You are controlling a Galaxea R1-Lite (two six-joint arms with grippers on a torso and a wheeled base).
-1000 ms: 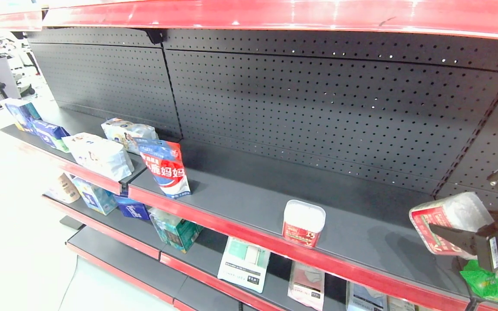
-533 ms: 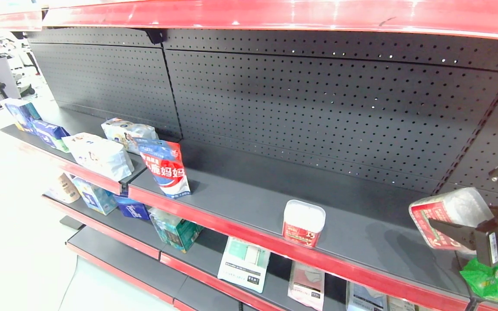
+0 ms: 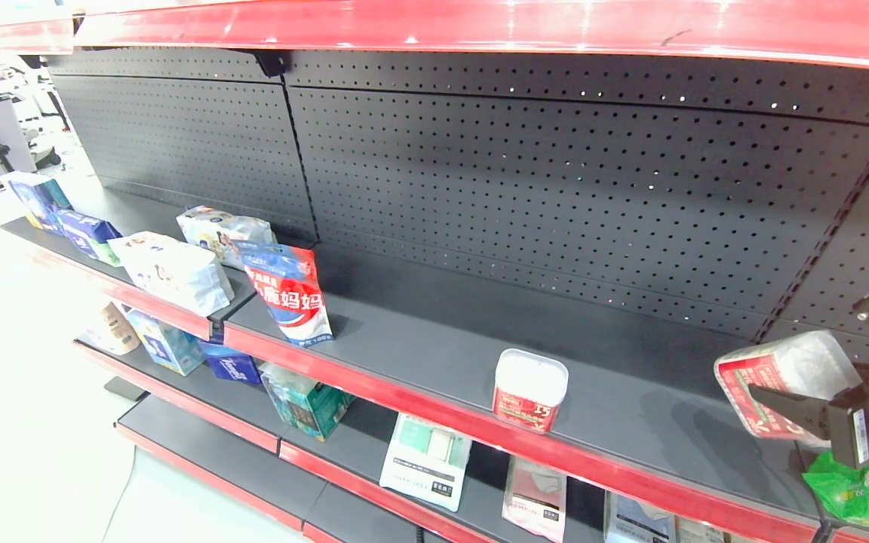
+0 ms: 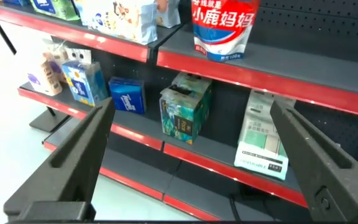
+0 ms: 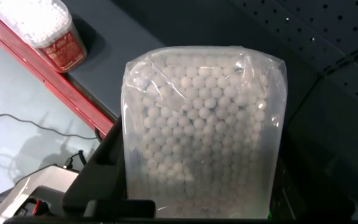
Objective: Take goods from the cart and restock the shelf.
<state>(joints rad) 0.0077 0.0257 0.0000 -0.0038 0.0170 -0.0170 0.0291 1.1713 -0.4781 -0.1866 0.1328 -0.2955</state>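
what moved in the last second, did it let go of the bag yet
The right gripper, shut on the clear bag of white beads with a red label, rose slightly beside the black shelf, then eased back down a little. The bag was not let go. The white tub with a red label and the blue and red pouch stayed put.

Right pincer hides part of the pack (green bag cropped).

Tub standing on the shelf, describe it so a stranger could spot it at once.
On the black shelf with the red front edge, look right of the blue-and-red pouch. A small tub with a white top and red label stands at the edge, alone; a clear bag of white beads is held in the right gripper.
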